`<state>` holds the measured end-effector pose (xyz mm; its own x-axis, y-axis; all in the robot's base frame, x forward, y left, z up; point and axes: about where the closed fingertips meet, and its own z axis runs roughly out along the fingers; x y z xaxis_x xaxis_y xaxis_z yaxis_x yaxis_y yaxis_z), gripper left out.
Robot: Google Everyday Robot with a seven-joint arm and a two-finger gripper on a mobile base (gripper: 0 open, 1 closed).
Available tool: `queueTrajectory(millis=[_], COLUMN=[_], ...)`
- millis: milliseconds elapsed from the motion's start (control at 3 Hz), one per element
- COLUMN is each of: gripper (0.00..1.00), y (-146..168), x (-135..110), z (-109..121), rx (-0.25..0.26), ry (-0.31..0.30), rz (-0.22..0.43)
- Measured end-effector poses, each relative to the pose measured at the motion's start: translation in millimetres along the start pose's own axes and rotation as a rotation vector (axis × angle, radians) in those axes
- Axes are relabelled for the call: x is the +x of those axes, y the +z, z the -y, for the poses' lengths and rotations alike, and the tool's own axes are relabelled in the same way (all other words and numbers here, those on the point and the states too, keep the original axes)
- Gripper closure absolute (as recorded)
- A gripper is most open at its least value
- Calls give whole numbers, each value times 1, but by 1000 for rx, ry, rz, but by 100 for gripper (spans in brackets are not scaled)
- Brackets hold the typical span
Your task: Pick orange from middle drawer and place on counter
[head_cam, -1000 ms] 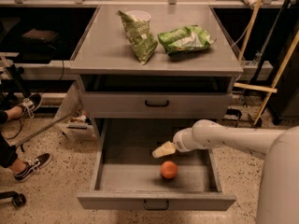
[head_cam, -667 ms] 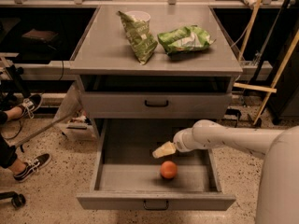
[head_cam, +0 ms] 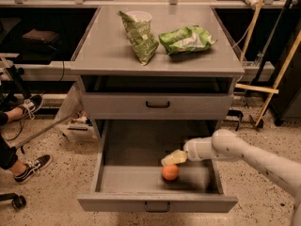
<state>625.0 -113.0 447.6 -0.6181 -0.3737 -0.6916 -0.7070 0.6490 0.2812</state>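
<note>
Since a second ago, my end effector point(head_cam: 173, 157) has eased a little lower and to the right inside the open middle drawer point(head_cam: 117, 204), closing on the orange point(head_cam: 170, 172), which has not rolled or shifted. The pale tip now hangs just above and behind the fruit, very near it, and I cannot say whether the two touch. I also cannot tell whether the end effector is wide or narrow; from this angle it reads as one cream-coloured shape.

My white arm point(head_cam: 244, 153) comes in from the lower right, crosses the drawer's right wall and points left toward the middle of the drawer. The orange sits on the drawer floor, slightly right of centre and toward the front panel, apart from all four walls. The drawer is pulled well out, its dark bar handle point(head_cam: 157, 206) showing on the front.

Above it, the upper drawer point(head_cam: 202, 106) is shut. On the table point(head_cam: 103, 51), the cabinet's flat grey top, one green snack bag point(head_cam: 140, 37) stands tilted near the middle, with a white cup point(head_cam: 140, 16) just behind it. A second green bag point(head_cam: 186, 39) lies flat to its right, close by.

On the speckled floor at the left I see a person's legs and two black sneakers point(head_cam: 32, 165), and a light box point(head_cam: 77, 126) just beside the cabinet. Wooden poles point(head_cam: 277, 74) lean at the right.
</note>
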Motion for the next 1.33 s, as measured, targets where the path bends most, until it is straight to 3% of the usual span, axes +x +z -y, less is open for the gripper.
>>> queueTrajectory(millis=[333,667,1000,1333], gripper=[0,0,0,0], y=[2,-2,-4,5], x=[12,20,42,75], z=[7,-5,-26,-39], rx=[-118,-201,-176,-73], ry=[-76,-160,-189,-190], rz=[63,47,-40,-149])
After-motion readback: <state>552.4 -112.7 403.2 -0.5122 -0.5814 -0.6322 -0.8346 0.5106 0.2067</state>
